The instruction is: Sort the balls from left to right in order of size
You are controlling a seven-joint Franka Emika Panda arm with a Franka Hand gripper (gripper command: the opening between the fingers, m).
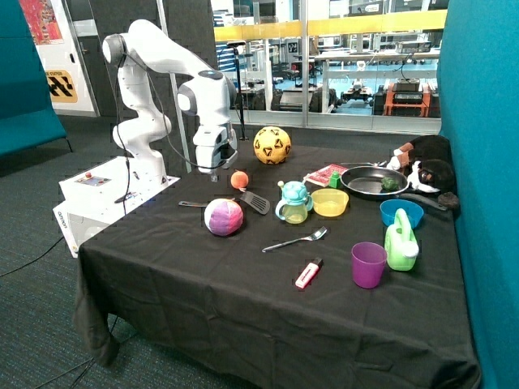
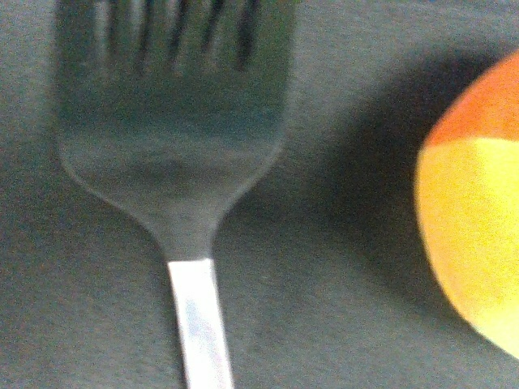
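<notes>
I log a black-clothed counter [image 1: 243, 275] in a glass-walled room with grey carpet. My white gripper [image 1: 213, 168] hangs beside the small orange-yellow ball [image 1: 239, 179] and black slotted spatula [image 1: 254, 202]; jaws' state untellable.

A matt black cloth [image 1: 243, 284] covers the table. Just beside the gripper [image 1: 214, 168], the spatula [image 2: 174, 138] has a dull dark plastic blade on a shiny metal handle. The small orange-yellow ball [image 2: 478, 219] nearby looks smooth with a soft sheen.
</notes>
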